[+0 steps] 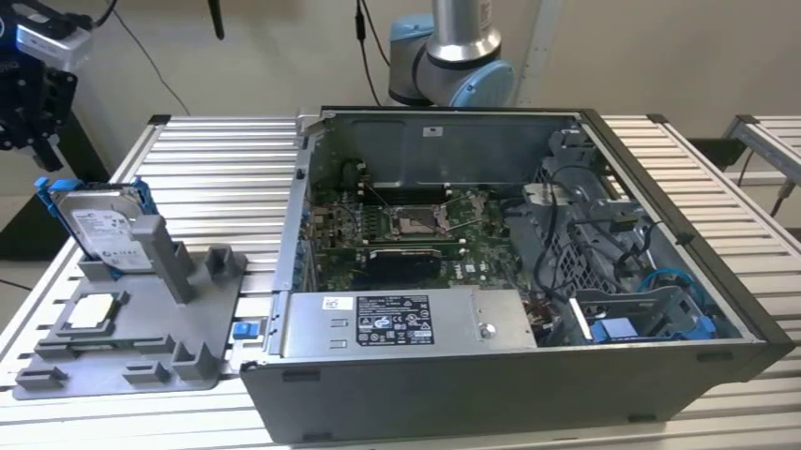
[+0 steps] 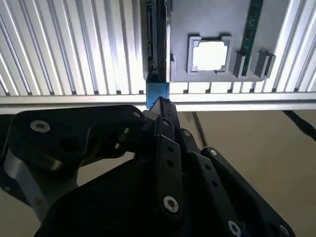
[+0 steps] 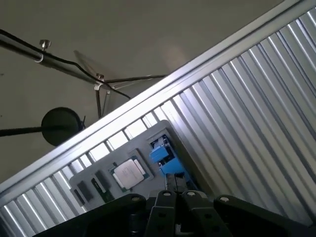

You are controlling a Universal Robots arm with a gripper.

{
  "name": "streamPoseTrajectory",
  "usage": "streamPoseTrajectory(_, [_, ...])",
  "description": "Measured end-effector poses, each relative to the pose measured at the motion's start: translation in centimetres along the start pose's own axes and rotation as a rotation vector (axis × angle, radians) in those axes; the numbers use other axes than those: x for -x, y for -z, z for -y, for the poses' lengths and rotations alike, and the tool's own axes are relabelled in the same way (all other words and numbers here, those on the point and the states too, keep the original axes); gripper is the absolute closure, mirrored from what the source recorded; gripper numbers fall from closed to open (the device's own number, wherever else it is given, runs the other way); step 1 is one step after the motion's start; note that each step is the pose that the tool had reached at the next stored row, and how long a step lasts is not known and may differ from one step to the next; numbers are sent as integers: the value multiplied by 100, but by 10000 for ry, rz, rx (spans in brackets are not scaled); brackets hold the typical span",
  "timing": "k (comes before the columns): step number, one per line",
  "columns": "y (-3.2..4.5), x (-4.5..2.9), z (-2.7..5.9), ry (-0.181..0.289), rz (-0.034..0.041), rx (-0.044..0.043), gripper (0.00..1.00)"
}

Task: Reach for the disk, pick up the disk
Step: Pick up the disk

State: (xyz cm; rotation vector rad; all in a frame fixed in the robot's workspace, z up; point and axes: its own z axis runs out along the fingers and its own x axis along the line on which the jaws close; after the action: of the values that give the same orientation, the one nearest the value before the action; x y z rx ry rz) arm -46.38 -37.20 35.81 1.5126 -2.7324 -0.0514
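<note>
- Hand [image 1: 37,150] hovering at the exterior view's left edge, higher than the disk [image 1: 103,223] and out past the rim of the surface [image 1: 213,169]; apart from the disk, no contact.
- How far open: not at all. Nothing in its grasp, since the disk sits in its holder [image 1: 201,328].
- Disk standing on edge in a slot of the grey holder, propped by a post. Likely set so to offer a thin upper edge for a grip.
- In the second wrist view, lined up with the disk's narrow edge, blue frame end nearest. Judged a reach along the disk's plane, pickup not yet done.
- Chip [image 1: 94,312] lying flat in its own pocket beside the disk; open case [image 1: 501,394] well apart.
</note>
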Motion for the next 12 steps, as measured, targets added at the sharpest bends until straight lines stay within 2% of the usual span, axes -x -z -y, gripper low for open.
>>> streamPoseTrajectory(7, [0, 4, 8, 1029, -38, 0, 100])
streamPoseTrajectory(12, [-1, 5, 9, 1933, -66, -11, 100])
